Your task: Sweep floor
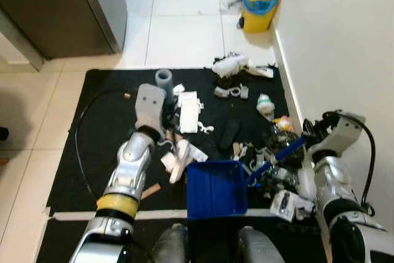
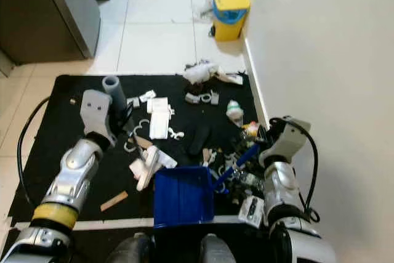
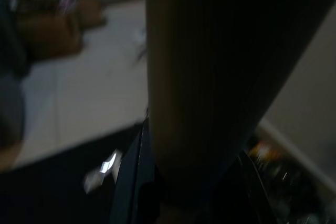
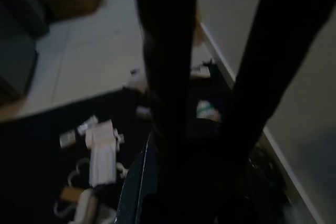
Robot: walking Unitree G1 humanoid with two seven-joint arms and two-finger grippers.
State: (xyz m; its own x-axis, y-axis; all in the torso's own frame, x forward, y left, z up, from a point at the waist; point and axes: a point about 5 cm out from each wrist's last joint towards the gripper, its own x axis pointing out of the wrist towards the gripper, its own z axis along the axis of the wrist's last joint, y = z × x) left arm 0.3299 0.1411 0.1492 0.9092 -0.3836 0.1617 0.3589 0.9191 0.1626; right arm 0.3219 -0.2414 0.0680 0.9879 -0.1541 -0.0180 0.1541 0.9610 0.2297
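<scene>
Black floor mat (image 1: 104,133), strewn w/ litter, lies on pale tiled floor (image 1: 178,29) beside a white wall (image 1: 345,41). A blue plastic dustpan (image 1: 215,189) sits at the mat's near edge, right in front of the robot, its blue handle (image 1: 280,155) angling up and right toward the right arm. Left gripper (image 1: 167,129) is low over the mat's middle, next to scattered white scraps; can't tell if its fingers are spread or pressed together, as the wrist housing hides them and the left wrist view is dark and blurred. Right gripper (image 1: 306,130) is near the wall, at the upper end of the dustpan handle; can't tell if it pinches the handle, since the fingers show as dark bars in the right wrist view and whatever lies between them is unclear.

Litter: a flat white paper box (image 1: 188,112) mid-mat, a small grey cylinder (image 1: 164,78) just beyond the left wrist, a crumpled white-and-dark heap (image 1: 234,69) at the far edge, a dense pile of mixed wrappers (image 1: 271,152) along the wall side, a small brown wooden stick (image 1: 150,191) near the left forearm. A black cable (image 1: 83,127) loops over the mat's left part. Farther off, a yellow bin w/ blue liner (image 1: 260,3) stands against the wall, and a grey cabinet (image 1: 68,10) stands far left.
</scene>
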